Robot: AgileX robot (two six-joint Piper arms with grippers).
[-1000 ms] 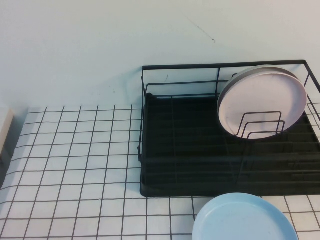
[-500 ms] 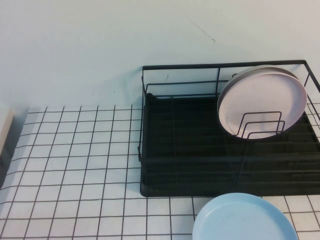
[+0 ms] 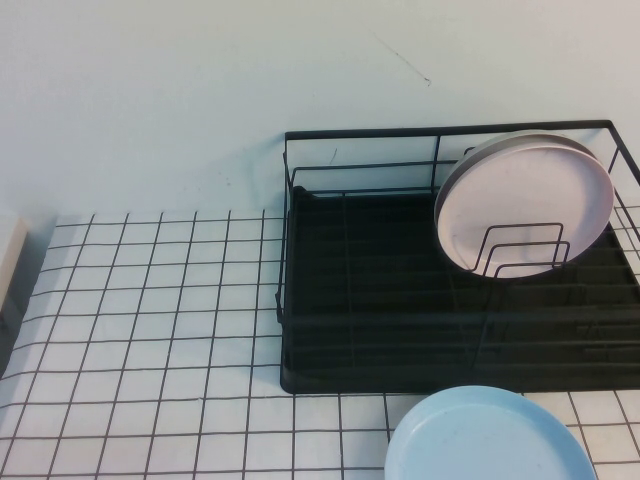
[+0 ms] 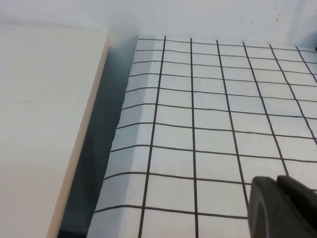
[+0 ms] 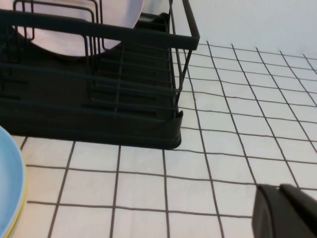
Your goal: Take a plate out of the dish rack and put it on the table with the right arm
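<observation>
Nothing has moved since the earlier frames. Right gripper (image 5: 287,210) sits low over the table (image 3: 150,300), clear of the plate (image 3: 485,440); it's closed and empty, as is the left gripper, parked far off. Blue plate lies flat before the dish rack (image 3: 380,300); placement looks done. Pink plate (image 3: 525,205) remains racked.

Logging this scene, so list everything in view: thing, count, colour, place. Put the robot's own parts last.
Table: one, white with black grid lines, under everything.
Dish rack: one, black wire, on the table's right.
Pink plate: one, pale pink, upright in the rack's right rear, behind wire dividers.
Blue plate: one, light blue, flat on the table in front of the rack.
Yellow plate: one, only its yellow edge showing under the blue plate.
Left gripper: dark, above bare table on the left.
Right gripper: dark, above the table, clear of the rack.
</observation>
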